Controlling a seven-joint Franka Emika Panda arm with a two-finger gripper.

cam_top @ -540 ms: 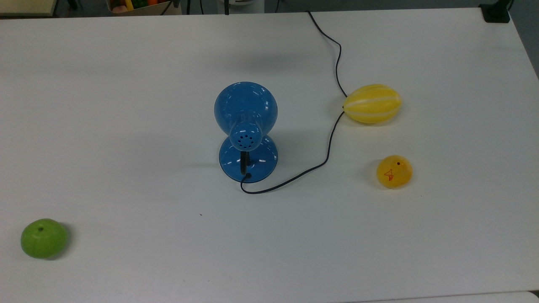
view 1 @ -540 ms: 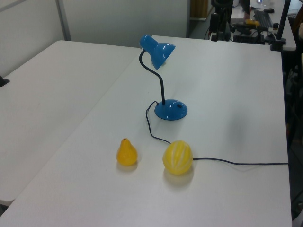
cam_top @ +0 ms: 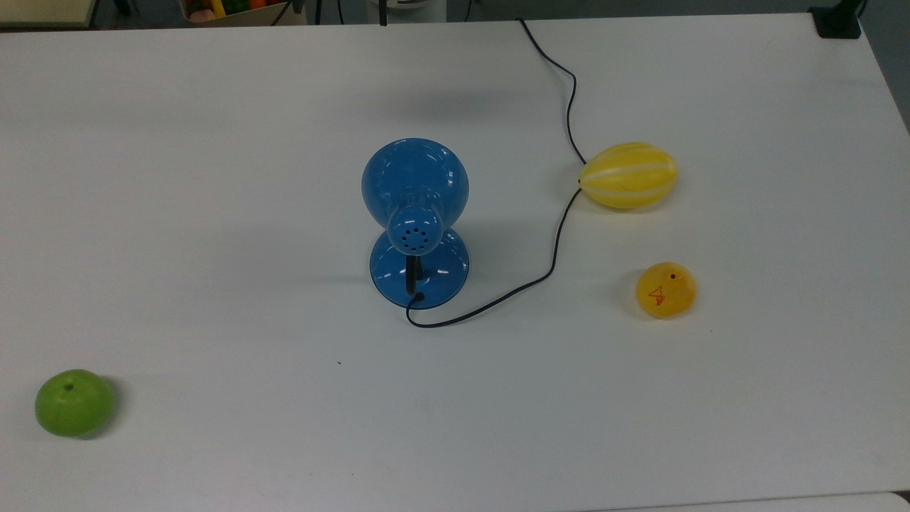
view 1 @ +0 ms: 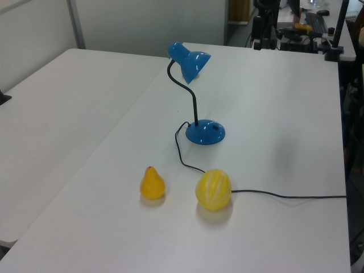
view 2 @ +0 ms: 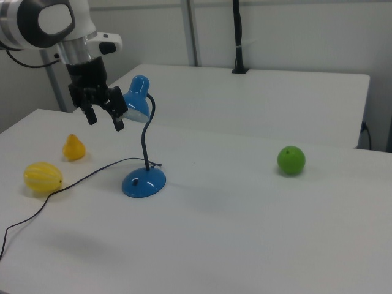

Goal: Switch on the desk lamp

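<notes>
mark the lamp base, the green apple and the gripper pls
desk lamp base (view 2: 144, 182), right view, top of the round blue foot.
green apple (view 2: 291, 160), right view, middle of the fruit.
gripper (view 2: 106, 119), right view, between the open fingertips.

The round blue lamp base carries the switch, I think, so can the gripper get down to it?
Probably yes. The open gripper hangs to one side of the round blue lamp base, offset from the dome shade; nothing sits between.
</notes>
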